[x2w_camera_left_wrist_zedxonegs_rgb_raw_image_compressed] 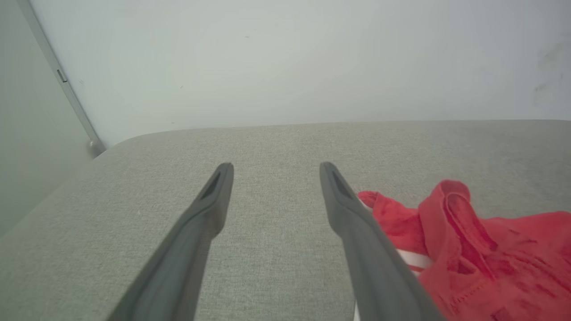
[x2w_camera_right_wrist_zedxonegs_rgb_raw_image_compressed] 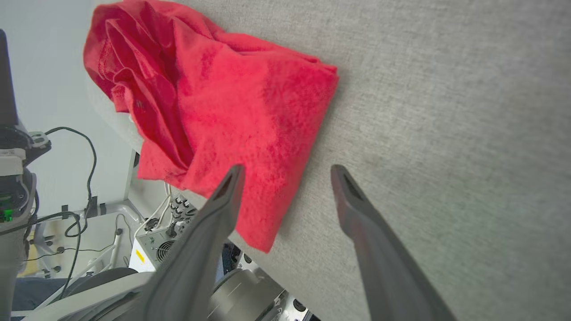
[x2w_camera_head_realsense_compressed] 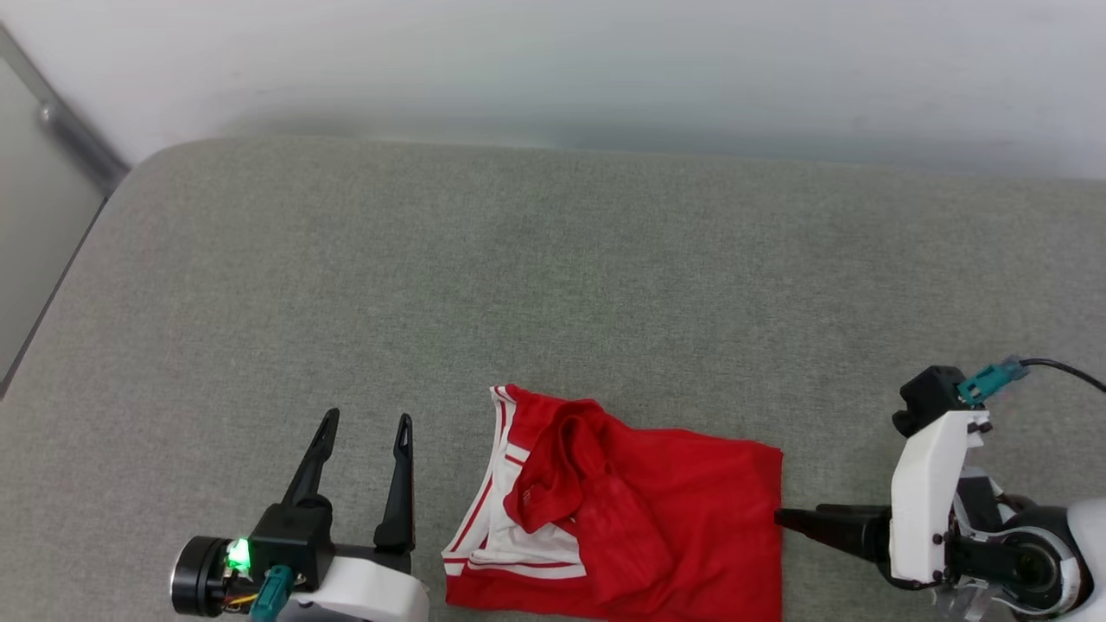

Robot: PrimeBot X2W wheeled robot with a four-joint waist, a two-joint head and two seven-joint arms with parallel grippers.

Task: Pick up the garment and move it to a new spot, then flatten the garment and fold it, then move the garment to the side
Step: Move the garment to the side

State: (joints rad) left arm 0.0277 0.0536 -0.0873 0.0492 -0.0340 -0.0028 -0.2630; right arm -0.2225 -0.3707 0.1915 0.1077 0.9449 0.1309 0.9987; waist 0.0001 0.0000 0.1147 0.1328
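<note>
The garment lies roughly folded, partly bunched on top, at the near edge of the grey fabric surface, red with white striped trim along its left side. My left gripper stands open to its left, fingers pointing away from me, nothing between them. In the left wrist view the garment lies just right of the open left gripper. My right gripper points left at the garment's right edge. In the right wrist view the right gripper is open, one finger over the edge of the garment and the other over bare surface.
A pale wall runs behind the surface. The surface's left edge and rounded far-left corner have a pale panel with a metal rail beyond them. Below the near edge, the right wrist view shows cables and a grey equipment box.
</note>
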